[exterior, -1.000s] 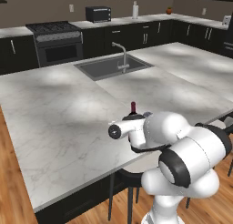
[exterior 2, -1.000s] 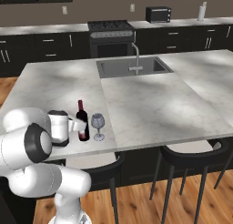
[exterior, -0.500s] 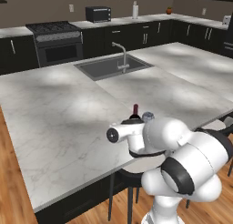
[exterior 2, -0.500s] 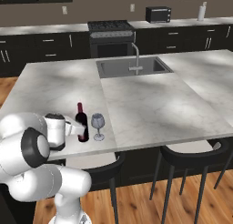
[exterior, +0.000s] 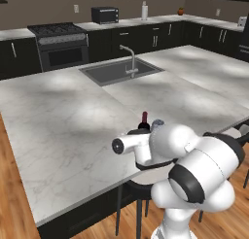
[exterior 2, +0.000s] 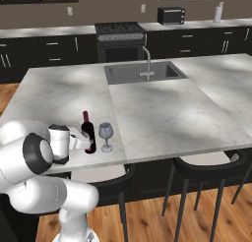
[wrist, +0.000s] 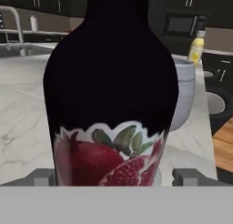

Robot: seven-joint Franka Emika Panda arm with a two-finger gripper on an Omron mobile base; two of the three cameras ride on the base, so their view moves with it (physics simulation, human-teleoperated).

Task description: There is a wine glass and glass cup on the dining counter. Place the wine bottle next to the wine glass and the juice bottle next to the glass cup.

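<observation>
Gripper [exterior 2: 84, 141] at the wine bottle [exterior 2: 88, 133] base, fingers [wrist: 45, 177] spread either side, not pinching it – bottle upright on the dining counter [exterior 2: 162, 113] near its front edge, wine glass [exterior 2: 106, 136] just beside it. Juice bottle [wrist: 196, 46] stands far behind.

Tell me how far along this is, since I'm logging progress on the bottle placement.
The wine bottle already stands upright on the dining counter right beside the wine glass, so that half looks done. In hand: the gripper is at the bottle's base, its fingers either side; grip unclear. Left: the juice bottle stands at the far end of the dining counter, not yet moved next to a glass cup.
</observation>
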